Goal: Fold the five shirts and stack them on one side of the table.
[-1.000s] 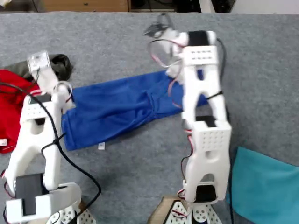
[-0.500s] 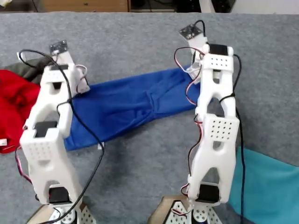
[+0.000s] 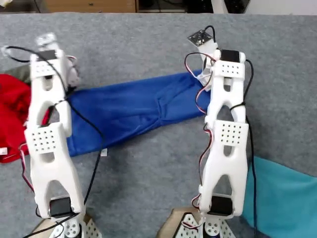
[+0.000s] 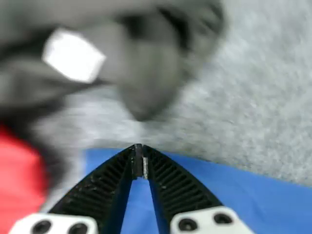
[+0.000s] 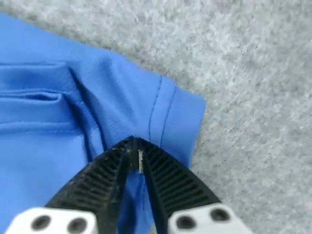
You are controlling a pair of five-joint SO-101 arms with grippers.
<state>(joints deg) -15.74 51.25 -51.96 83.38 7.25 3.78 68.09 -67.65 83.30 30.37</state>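
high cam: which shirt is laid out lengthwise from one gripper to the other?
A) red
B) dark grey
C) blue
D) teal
C. The blue shirt lies stretched out with the left gripper over one end and the right gripper over the other. The red shirt and the teal shirt lie off to the sides.

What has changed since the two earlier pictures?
The left arm stretched farther out over the table and the right one came down: the left gripper moved to the edge of the blue shirt near the red shirt, the right gripper to its sleeve end. The blue shirt lies as before. The red shirt and the teal shirt stayed put.
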